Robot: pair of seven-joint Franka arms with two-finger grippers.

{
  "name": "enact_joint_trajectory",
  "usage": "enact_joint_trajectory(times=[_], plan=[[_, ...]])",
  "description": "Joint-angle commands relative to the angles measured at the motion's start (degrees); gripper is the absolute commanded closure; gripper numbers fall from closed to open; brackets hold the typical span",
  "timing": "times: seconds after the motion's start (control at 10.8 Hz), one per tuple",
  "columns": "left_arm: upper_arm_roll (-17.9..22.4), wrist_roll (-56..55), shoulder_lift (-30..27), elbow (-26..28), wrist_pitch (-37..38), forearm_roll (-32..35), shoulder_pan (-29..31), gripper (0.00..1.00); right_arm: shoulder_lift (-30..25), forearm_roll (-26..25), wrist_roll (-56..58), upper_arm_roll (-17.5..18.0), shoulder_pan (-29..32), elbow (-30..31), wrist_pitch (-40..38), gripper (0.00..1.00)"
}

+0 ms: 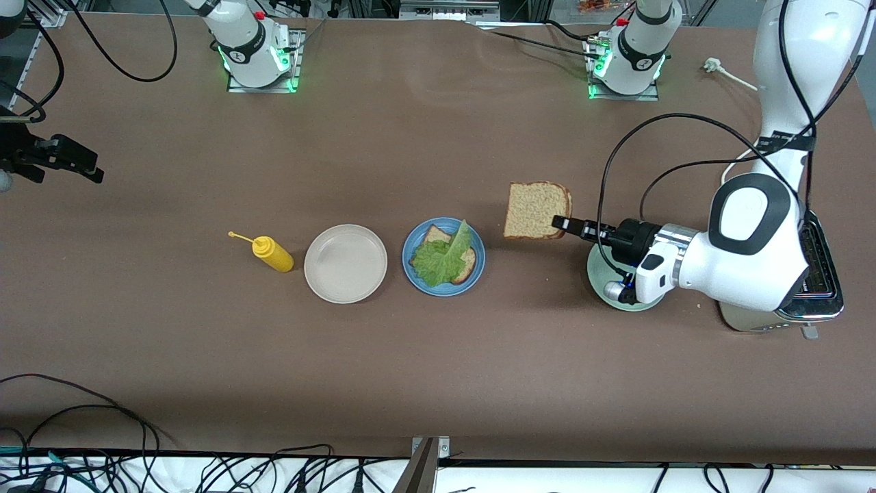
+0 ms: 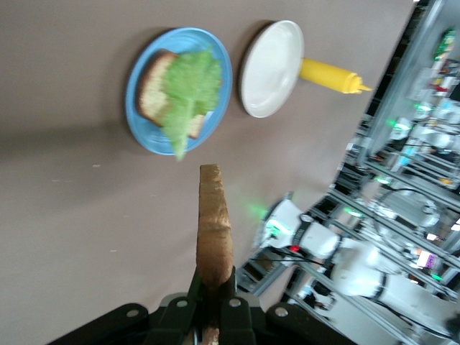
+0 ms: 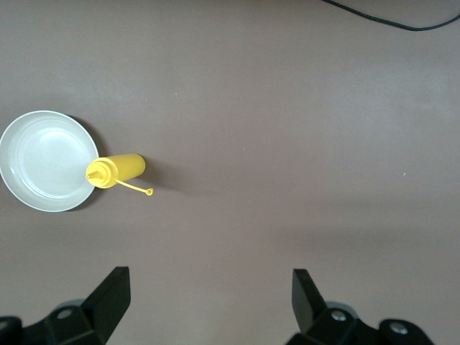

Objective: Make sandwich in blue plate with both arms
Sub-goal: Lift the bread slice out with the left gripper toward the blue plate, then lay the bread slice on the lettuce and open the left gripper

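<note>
Brown table [image 1: 410,383], black cables [image 1: 82,418] along its front edge

Even bright overhead light, soft shadows on the brown table [image 1: 438,356], left wrist view slightly blurred, no glare.

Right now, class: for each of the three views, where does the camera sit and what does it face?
Front: high across the table, facing both bases; left gripper holds brown bread slice.
Left wrist: above that slice, facing round blue plate.
Right wrist: over table, open right gripper, yellow squeeze bottle.
All share the bottle.
</note>
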State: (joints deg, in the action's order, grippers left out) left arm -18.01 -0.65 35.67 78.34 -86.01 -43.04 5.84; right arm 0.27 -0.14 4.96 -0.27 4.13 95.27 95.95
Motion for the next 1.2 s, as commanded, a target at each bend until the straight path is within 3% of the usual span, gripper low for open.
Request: enact_joint_trajectory(times=[0.0,0.37,1.11], plan=[[0.2,0.5,2.5,-1.2,0.1,-7.4,-0.7,1.00,0.0,-0.4,0.0,-0.3,-0.4,-1.0,-1.0,0.00],[0.2,3.0,6.1,-0.6,-8.1,-10.2,-4.0,1.00,-0.2,-0.4,0.0,-0.3,-0.4,-1.1,-1.0,0.00],[0.2,13.3,15.5,0.6,-17.1,-21.3,-7.2,1.00,-0.3,-0.4,0.0,-0.3,-0.4,-1.1,-1.1,0.00]])
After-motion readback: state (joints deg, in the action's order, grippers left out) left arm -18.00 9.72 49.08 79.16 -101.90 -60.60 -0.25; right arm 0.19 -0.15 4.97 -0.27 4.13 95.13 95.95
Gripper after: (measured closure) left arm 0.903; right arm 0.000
